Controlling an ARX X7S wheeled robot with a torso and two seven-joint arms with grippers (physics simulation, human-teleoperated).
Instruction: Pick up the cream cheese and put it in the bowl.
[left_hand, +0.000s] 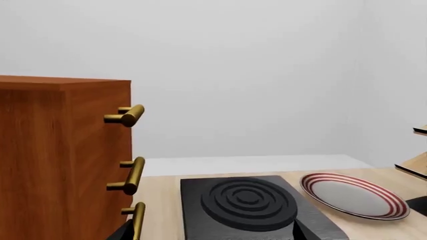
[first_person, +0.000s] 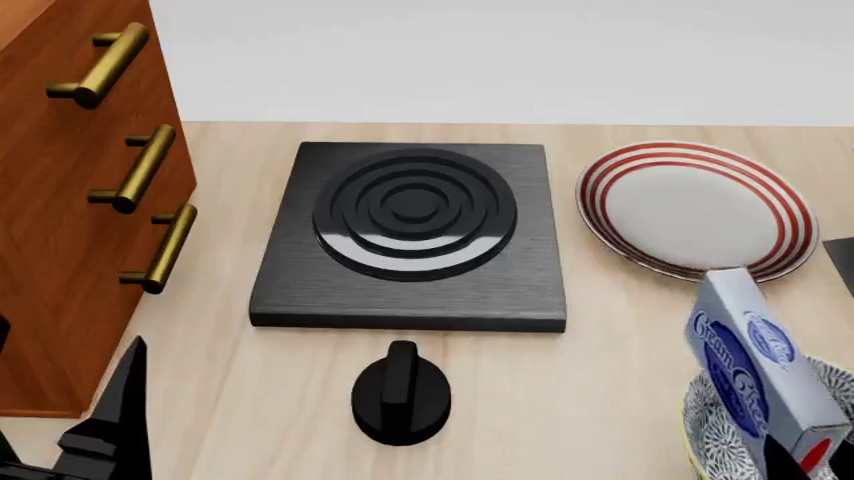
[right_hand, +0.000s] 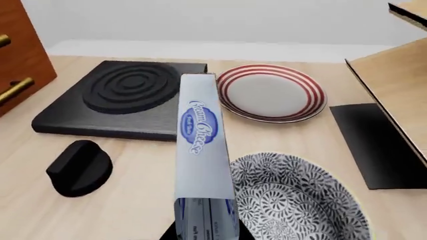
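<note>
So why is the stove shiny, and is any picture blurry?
Head view: the stove's glossy rings catch a pale curved glare. Right wrist view: the cream cheese is so close it looks stretched. Left wrist view: sharp, evenly lit, with faint shadows.

Left claw (first_person: 114, 425): matte black, angular, pointed fingers.

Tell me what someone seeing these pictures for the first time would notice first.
The blue cream cheese box stands out, held up on end at the near right, by the rim of the patterned bowl. Next comes the black stove plate with raised rings at the table's middle, with the red-striped plate to its right and a wooden cabinet with brass handles at the left.
</note>
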